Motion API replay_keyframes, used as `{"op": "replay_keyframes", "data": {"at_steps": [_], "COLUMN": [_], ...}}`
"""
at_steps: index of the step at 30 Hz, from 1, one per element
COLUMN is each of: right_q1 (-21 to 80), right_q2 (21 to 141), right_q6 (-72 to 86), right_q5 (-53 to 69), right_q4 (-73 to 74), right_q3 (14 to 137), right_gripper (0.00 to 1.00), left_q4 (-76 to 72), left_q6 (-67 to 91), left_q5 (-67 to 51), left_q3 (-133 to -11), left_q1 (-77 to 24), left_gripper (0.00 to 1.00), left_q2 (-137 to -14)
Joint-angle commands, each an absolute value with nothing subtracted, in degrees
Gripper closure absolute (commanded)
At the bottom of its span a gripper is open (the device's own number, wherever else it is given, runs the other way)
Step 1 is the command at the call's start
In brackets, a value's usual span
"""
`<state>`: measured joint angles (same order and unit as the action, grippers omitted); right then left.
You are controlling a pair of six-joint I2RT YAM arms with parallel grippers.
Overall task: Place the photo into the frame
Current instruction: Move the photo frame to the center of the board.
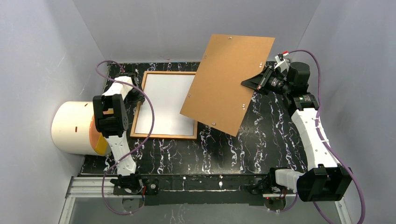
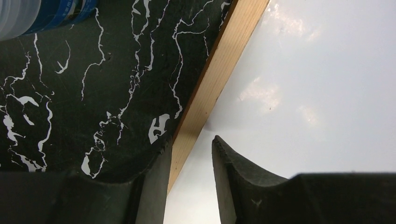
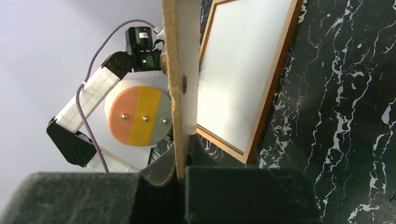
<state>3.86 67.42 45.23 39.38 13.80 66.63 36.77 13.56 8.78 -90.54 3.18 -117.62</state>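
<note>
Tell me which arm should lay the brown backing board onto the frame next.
Right: the right hand grips the backing board, tilted above the frame. The left hand straddles the frame's left rail.

Backing board [image 1: 229,81] hangs tilted over upper-right corner of frame [image 1: 163,136], blocking access from the right. Left arm [image 1: 112,116] and white drum [image 1: 72,126] crowd its left edge. Tabletop [image 1: 261,149] lower centre and lower right is open.
</note>
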Motion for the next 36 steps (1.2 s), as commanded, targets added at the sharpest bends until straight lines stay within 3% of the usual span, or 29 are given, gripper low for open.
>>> {"op": "replay_keyframes", "data": {"at_steps": [1,5,13,20,29,36], "right_q1": [3.7,3.7,3.7,3.7,3.8,3.7], "right_q2": [65.2,65.3,65.7,66.6,68.4,68.6], "right_q6": [45.9,46.2,46.6,47.1,48.2,47.6], "right_q5": [40.0,39.7,39.2,40.0,43.9,44.9], "right_q4": [10.7,10.7,10.7,10.0,8.3,8.7], "right_q3": [67.6,67.7,67.6,66.6,64.2,62.1], "right_gripper": [0.99,0.99,0.99,0.99,0.99,0.99], "left_q4": [37.6,37.4,36.4,32.7,32.0,30.2], "left_q6": [12.6,12.2,10.9,10.2,4.7,1.3], "left_q5": [7.8,6.1,-4.5,-12.2,-12.5,-16.3], "left_q3": [-90.7,-91.3,-91.0,-86.4,-83.1,-77.9], "left_q1": [3.7,3.7,3.6,1.2,-8.5,-10.1], "left_gripper": [0.65,0.66,0.85,0.87,0.92,0.93], "left_q2": [-119.2,-119.8,-119.1,-115.1,-114.1,-109.1]}}
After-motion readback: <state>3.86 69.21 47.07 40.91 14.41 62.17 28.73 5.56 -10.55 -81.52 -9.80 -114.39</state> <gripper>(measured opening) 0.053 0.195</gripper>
